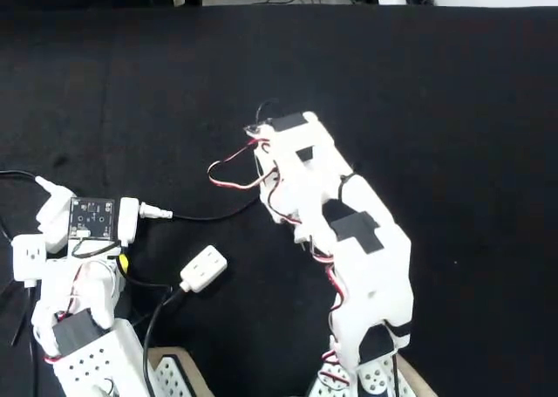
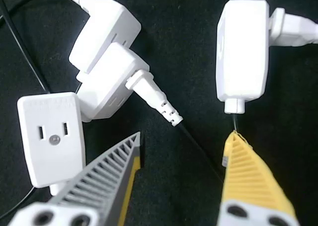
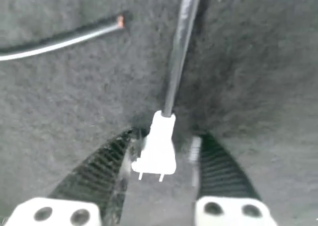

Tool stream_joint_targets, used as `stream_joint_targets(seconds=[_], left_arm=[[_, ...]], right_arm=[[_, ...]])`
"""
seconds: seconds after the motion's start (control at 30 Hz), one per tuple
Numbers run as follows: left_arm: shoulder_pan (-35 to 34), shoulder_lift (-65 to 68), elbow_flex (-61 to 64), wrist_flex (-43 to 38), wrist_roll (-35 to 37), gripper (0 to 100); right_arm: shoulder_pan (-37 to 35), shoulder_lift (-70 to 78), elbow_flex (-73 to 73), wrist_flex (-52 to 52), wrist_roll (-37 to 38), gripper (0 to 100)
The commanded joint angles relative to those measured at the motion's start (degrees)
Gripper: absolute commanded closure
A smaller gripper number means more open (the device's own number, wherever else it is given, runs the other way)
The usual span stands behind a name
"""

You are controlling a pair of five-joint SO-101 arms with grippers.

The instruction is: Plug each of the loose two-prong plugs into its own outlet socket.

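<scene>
Closing squarely on the plug point(image 3: 159, 149) is the trick here imo. The right gripper point(image 3: 164, 136) sits spread around it, prongs facing back into the jaws, cord point(image 3: 179, 47) running straight ahead. The left gripper point(image 2: 184, 146) hangs spread too, with a free outlet point(image 2: 52, 136) just beside one jaw.
</scene>
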Motion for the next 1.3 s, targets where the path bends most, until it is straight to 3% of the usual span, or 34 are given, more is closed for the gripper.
stream_joint_targets(seconds=[0.0,0.37,0.57,0.77,0.97,1.27], left_arm=[[0.2,-0.5,0.7,0.6,0.3,73],[0.2,-0.5,0.7,0.6,0.3,73],[0.2,-0.5,0.7,0.6,0.3,73],[0.2,-0.5,0.7,0.6,0.3,73],[0.2,-0.5,0.7,0.6,0.3,73],[0.2,-0.5,0.7,0.6,0.3,73]], right_arm=[[-1.4,-0.1,-3.1,1.1,0.0,92.0],[-1.1,0.0,-12.5,9.8,4.0,91.8],[-0.8,-0.1,-12.6,13.1,4.0,78.1],[-0.6,0.0,-12.3,13.2,6.3,78.1],[-0.7,0.0,-5.3,9.7,7.2,88.0],[-2.0,0.2,2.5,-0.8,7.0,88.3]])
